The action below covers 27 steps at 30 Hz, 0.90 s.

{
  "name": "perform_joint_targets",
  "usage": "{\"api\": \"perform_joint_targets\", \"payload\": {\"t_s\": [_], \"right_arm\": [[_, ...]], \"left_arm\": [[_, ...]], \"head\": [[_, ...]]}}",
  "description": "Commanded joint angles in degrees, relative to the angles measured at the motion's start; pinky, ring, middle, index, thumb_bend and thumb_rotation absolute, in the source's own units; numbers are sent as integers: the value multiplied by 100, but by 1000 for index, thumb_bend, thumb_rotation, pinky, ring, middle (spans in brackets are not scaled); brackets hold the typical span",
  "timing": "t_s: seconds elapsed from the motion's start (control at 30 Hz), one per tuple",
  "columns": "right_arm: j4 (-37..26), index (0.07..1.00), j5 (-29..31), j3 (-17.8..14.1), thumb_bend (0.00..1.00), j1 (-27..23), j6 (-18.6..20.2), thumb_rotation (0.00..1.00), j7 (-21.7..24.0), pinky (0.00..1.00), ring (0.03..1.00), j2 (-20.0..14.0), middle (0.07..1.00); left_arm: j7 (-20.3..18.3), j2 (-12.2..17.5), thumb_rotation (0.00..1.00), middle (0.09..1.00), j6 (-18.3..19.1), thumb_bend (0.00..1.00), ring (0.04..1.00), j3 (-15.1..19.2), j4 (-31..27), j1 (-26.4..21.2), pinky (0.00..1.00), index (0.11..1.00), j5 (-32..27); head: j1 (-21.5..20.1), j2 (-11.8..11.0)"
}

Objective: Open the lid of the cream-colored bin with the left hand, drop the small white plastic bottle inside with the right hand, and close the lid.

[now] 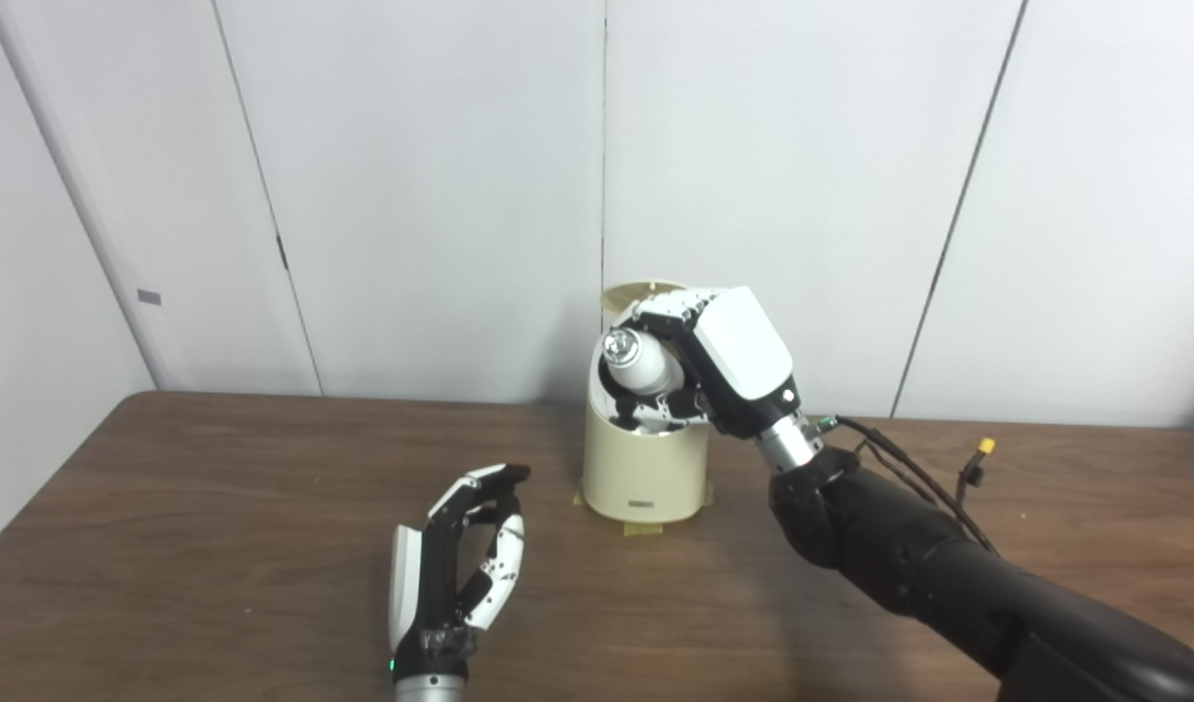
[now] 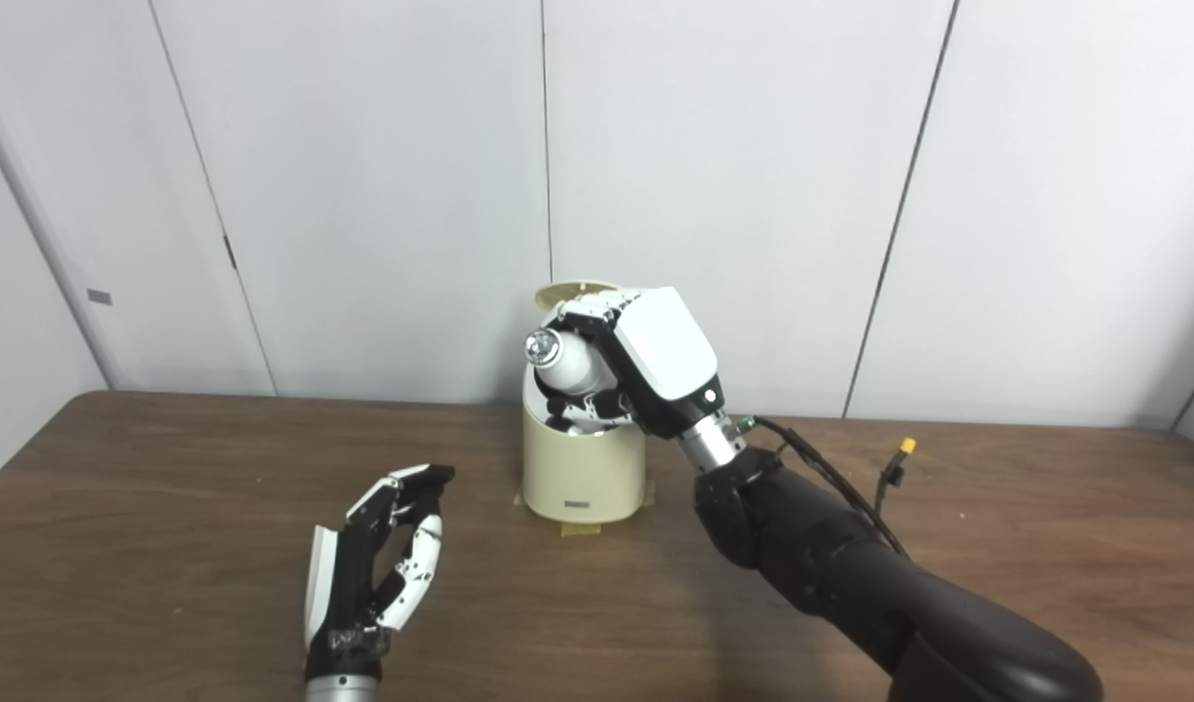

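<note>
- The right hand is hovering over the mouth of the bin, fingers curling around the bottle and gripping it.
- The bottle is lying tilted in that grasp, its shiny end pointing up and to the left; much of its body is hiding behind the fingers and palm.
- It is sitting just above the bin's opening, and whether it is touching the rim cannot be told.
- The bin is standing upright at the back of the desk, near the wall.
- The lid is standing open behind the hand, with only its top edge showing.
- The bin's inside is mostly getting blocked by the hand, so its contents are hard to make out.
- Tape is peeking out at the bin's base.
- The left hand is resting low over the desk, well apart from the bin, fingers loosely bent and spread, holding nothing.
- Its arm is getting cut off at the bottom edge.
- Dark cables are running along the right forearm, with a small yellow tip sticking up.
</note>
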Motion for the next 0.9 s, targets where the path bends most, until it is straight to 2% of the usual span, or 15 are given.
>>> {"api": "perform_joint_targets", "payload": {"t_s": [0.0,0.33,0.53,0.7,0.83,0.87], "right_arm": [[23,521,129,-55,515,-433,-108,0,-69,347,411,-16,485],[-6,511,251,-117,517,-409,-108,0,94,359,417,11,493],[-20,499,308,-203,520,-367,-108,0,195,403,433,32,495],[8,487,234,-221,521,-366,-108,0,69,435,442,40,502],[-10,484,252,-266,521,-350,-108,0,97,446,444,29,505],[-10,482,244,-269,526,-347,-108,0,85,450,486,25,501]], "left_arm": [[117,-91,528,727,-157,150,727,-111,257,331,655,693,193],[106,-124,523,721,-133,160,723,-128,207,341,649,688,202],[77,-133,535,724,-64,163,723,-123,159,355,653,691,214],[113,-120,519,718,-168,161,719,-124,209,346,644,686,226],[104,-126,509,716,-108,156,717,-137,188,350,641,685,265],[99,-124,510,717,-113,155,718,-141,184,351,642,685,264]], "head": [[8,5],[20,35],[4,43],[-8,49],[-16,50],[-16,50]]}}
